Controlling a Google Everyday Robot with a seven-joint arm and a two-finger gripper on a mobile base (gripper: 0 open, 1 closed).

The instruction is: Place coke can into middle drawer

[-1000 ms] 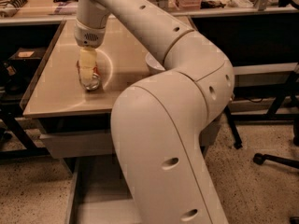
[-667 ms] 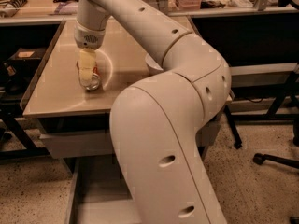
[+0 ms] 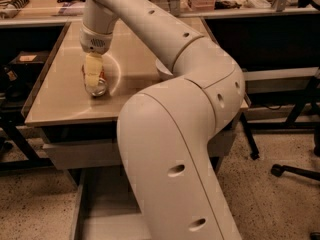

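Note:
The coke can point(image 3: 99, 87) is red with a silver end and sits tilted on the tan tabletop point(image 3: 60, 99), left of centre. My gripper point(image 3: 93, 77) reaches straight down from the wrist and its pale yellow fingers point(image 3: 91, 70) are open around the can. The can's lower end touches the table. The middle drawer point(image 3: 100, 204) stands pulled open below the table at the frame's bottom. It shows a flat grey floor and a low left wall, and my arm hides its right part.
A white bowl point(image 3: 114, 70) stands to the right of the can, well apart from it. My large white arm point(image 3: 175, 134) fills the middle of the view. A closed grey drawer front point(image 3: 75, 154) lies under the table edge. Chair legs point(image 3: 295, 171) stand at right.
Nothing has visibly changed at the gripper and can. The arm's elbow has shifted very slightly.

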